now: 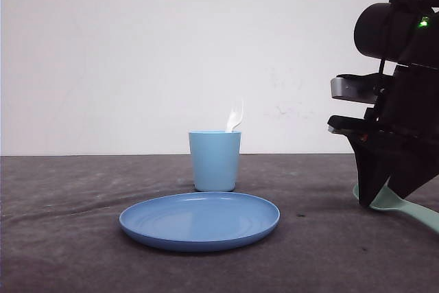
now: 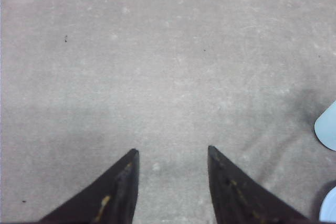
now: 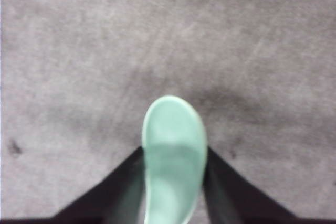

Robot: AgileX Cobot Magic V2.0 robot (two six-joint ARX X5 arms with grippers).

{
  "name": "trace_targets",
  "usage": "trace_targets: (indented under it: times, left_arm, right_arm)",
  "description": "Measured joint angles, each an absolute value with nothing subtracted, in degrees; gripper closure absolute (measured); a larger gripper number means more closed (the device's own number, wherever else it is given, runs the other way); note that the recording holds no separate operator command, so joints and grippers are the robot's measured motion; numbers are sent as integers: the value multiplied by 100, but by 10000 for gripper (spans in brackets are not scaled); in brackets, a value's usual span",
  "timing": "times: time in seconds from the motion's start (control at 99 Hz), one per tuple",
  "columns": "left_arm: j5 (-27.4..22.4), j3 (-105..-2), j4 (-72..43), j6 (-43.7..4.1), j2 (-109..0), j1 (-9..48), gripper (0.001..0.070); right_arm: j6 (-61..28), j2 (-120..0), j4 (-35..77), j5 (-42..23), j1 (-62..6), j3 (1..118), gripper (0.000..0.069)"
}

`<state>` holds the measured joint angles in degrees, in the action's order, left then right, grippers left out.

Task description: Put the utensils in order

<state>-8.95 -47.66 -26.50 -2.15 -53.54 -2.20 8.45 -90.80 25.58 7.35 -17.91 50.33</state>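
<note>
Table (image 1: 68, 238), grey, cloth-like surface, white wall behind in the front view. Right arm (image 1: 401, 80), big black body, at the right edge of the front view, pointing down toward the table. Plate (image 1: 199, 221), round, blue, front centre of the table, nothing on it. Cup (image 1: 215, 161), light blue, upright, just behind the plate, whether it touches the rim cannot be told. Fork (image 1: 234, 116), white, stands in the cup, tines up, poking above the rim and leaning slightly right; its lower part is hidden by the cup wall.

Right gripper (image 1: 385, 193) low over the table, well right of plate and cup. Spoon (image 1: 405, 207), mint green, sits between its fingers: in the right wrist view the spoon (image 3: 173, 156) has its oval bowl pointing out past the fingertips, with a black finger (image 3: 118, 192) on each side, and the right gripper (image 3: 173, 153) is open around the spoon. In the front view the spoon sticks out on both sides of the fingers, longer part running right and slightly down toward the frame edge. Cannot tell whether it is touching the table or just above it.

Left gripper (image 2: 172, 153) in the left wrist view: fingers (image 2: 118, 192) spread apart, nothing between them, bare grey table beneath. Light blue edges at that view's side, too cropped to identify.
</note>
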Motion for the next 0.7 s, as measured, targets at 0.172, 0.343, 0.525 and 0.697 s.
trace_targets:
  times: [0.172,0.343,0.525,0.697]
  left_arm:
    - [-895,-4766,-2648,-215,-5354,-220,470]
    - [-897,-4766,-2648,-215,-5354,-220,470]
    - [-895,-4766,-2648,-215,-5354,-220,470]
    - [-895,-4766,-2644,-215,-5354,-220,470]
  right_arm:
    - [845,-9080,2552,746,-1796,5033,632]
    - [845,-9011,2458,746,-1798,5033,651]
    - [845,-8517,2032,821,-1872,5033,651]
    - [845,-8040,1282,1170,-2062,5033,652]
